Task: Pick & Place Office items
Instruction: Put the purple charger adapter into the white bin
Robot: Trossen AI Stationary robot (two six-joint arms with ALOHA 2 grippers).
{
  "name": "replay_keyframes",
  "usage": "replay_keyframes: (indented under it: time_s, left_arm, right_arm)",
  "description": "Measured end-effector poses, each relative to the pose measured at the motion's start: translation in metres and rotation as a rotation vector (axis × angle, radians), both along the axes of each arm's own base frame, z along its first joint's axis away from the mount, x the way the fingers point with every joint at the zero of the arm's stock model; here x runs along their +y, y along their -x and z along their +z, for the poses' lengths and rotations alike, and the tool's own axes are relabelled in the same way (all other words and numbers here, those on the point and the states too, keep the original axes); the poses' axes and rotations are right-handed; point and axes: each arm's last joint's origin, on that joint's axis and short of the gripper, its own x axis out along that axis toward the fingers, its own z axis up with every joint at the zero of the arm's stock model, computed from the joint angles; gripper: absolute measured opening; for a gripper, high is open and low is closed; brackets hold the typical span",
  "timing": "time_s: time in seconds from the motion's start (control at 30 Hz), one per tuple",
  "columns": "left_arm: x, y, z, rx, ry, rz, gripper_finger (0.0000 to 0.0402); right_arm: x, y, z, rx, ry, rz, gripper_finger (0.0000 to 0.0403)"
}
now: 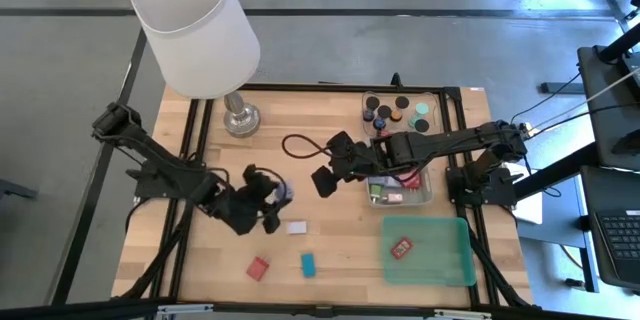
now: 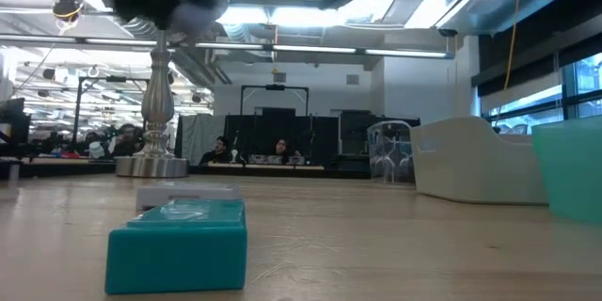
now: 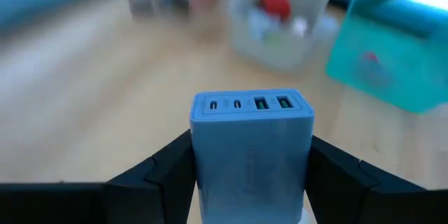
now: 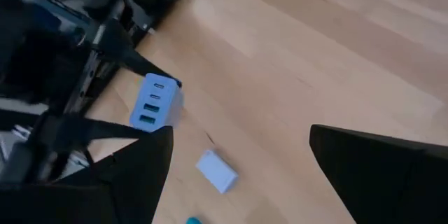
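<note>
My left gripper (image 1: 278,200) is at the table's left middle, shut on a lavender-blue block (image 3: 252,147) that has a row of ports on its free end; it also shows in the right wrist view (image 4: 155,103). My right gripper (image 1: 325,175) hangs open above the table's middle with nothing between its fingers. A white block (image 1: 296,227), a red block (image 1: 258,267) and a teal block (image 1: 308,265) lie flat on the wood near the front. Short black cylinders with coloured caps (image 1: 398,112) stand in a clear tray at the back. My left gripper pinches the lavender-blue block by its two long sides (image 3: 199,161) between its two fingers (image 3: 157,171). The port end (image 3: 252,103) sticks out beyond the fingertips. The fingers slant downward toward the table's right. The block is lifted clear of the table.
A white-shaded lamp (image 1: 200,30) stands at the back left, with a black cable loop (image 1: 300,147) beside it. A clear tray (image 1: 425,188) with small items sits under my right arm. A green tray (image 1: 440,260) holding a red piece (image 1: 401,249) is at the front right.
</note>
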Motion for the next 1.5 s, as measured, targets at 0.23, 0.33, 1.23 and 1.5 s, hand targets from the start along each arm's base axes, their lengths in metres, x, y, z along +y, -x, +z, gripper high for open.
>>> replay_keyframes:
  time_s: [0.23, 0.33, 1.23, 1.5]
  left_arm:
    - [0.008, -0.015, 0.019, -0.068, -0.378, 0.001, 0.0211]
    - [0.014, -0.020, 0.021, -0.064, -0.401, -0.006, 0.0211]
    - [0.016, -0.033, 0.023, -0.105, -0.362, -0.136, 0.0212]
    - [0.016, -0.033, 0.024, -0.096, -0.384, -0.134, 0.0214]
  right_arm:
    - [0.005, -0.011, -0.008, -0.033, -0.064, -0.024, 0.0339]
    - [0.011, -0.020, -0.010, -0.087, -0.097, 0.016, 0.0339]
    - [0.020, -0.053, -0.039, -0.159, -0.043, 0.064, 0.0247]
    - [0.019, -0.054, -0.039, -0.170, -0.069, 0.033, 0.0138]
